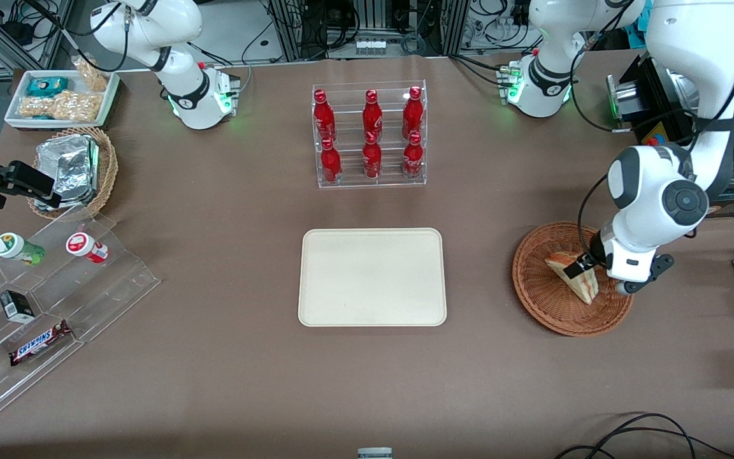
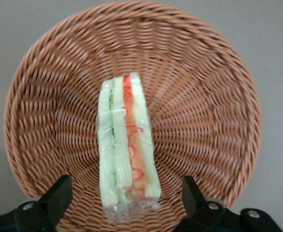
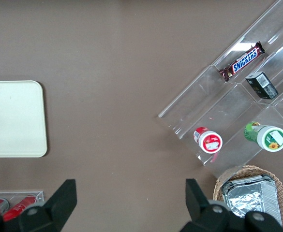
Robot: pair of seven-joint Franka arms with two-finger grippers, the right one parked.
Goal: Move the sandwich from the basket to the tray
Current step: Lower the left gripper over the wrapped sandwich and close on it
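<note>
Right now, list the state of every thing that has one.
sandwich: wrapped, standing on edge in the basket, not lifted
basket: holds the sandwich
tray: bare
gripper: low over the basket, jaws open, one on each side of the sandwich
bottles: upright in their clear rack

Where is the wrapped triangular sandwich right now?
The sandwich lies in the reddish-brown wicker basket toward the working arm's end of the table, between the open fingers of the left gripper.

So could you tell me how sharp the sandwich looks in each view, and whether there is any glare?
Left wrist view: sandwich in the basket is slightly soft, its wrap shiny, between the open gripper fingers. Front view: sandwich small but clear; glare on the acrylic stand.
</note>
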